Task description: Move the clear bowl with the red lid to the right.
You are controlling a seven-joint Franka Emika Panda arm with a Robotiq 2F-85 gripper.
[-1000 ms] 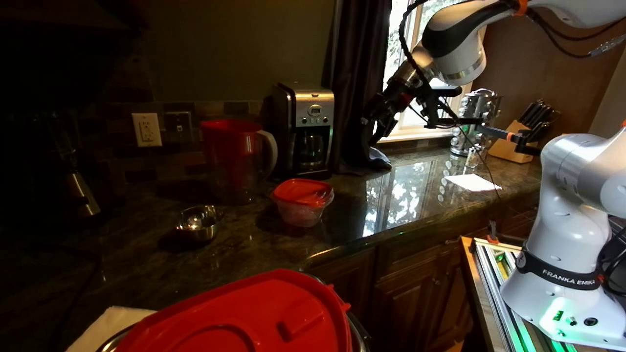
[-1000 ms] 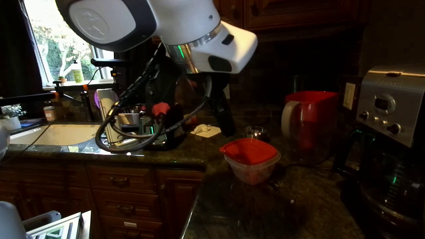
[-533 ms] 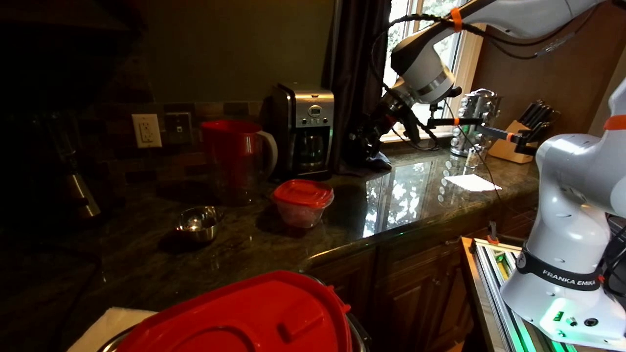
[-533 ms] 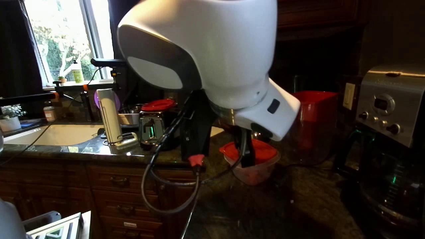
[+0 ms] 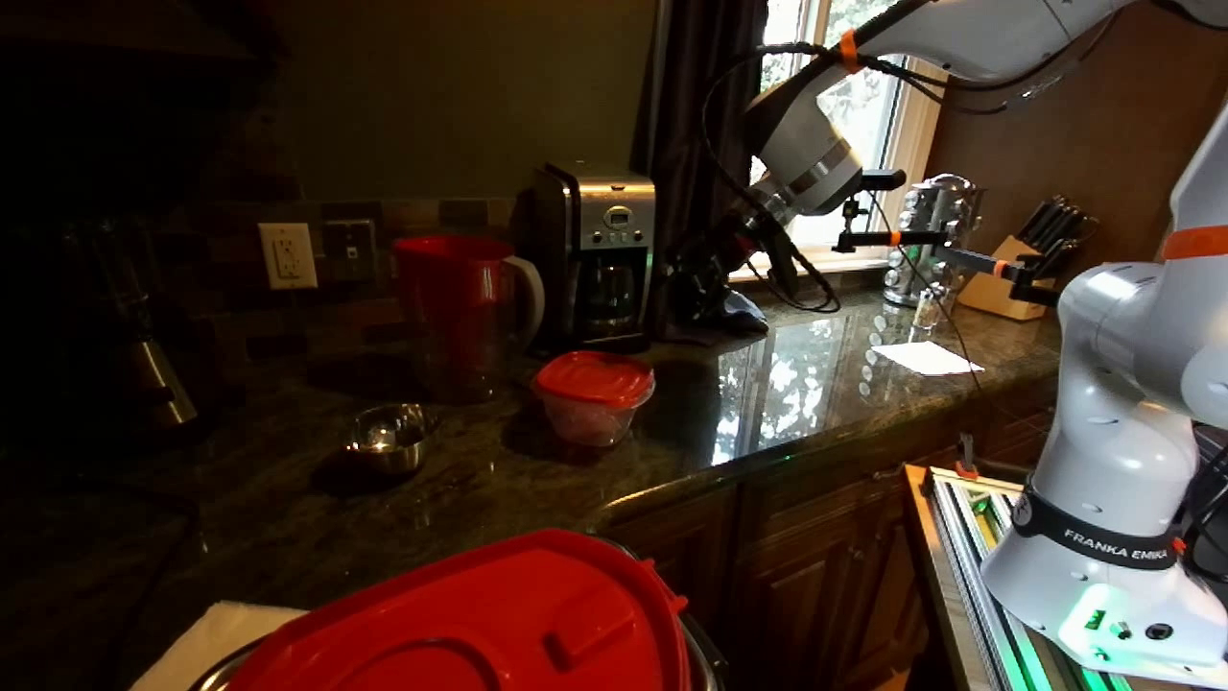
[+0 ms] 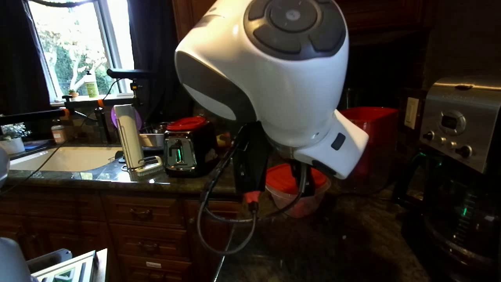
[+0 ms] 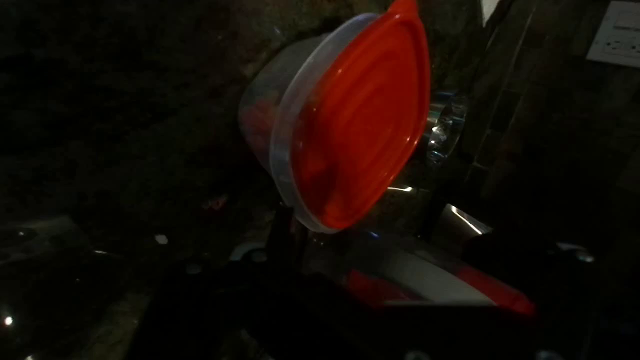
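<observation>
The clear bowl with the red lid (image 5: pixel 595 398) stands upright on the dark counter. It (image 6: pixel 280 180) shows in both exterior views and is partly hidden behind the arm and a finger. In the wrist view the bowl (image 7: pixel 360 120) fills the upper middle, looking turned on its side. My gripper (image 5: pixel 696 293) is dark against the curtain, above and to the right of the bowl, with a gap between them. In the wrist view the dark fingers (image 7: pixel 357 221) are apart with nothing held between them; the bowl's near corner lies beyond the left fingertip.
The tall red mug (image 5: pixel 460 317) and coffee maker (image 5: pixel 614 259) stand behind the bowl. A small metal cup (image 5: pixel 389 441) is to its left. The large red lid (image 5: pixel 480 624) lies in front. A toaster (image 6: pixel 184 152) stands farther along the counter. The counter's front edge is near.
The arm has swung and dropped: my gripper moved left and lower in an exterior view, and right across the bowl in an exterior view. The bowl has not moved.
</observation>
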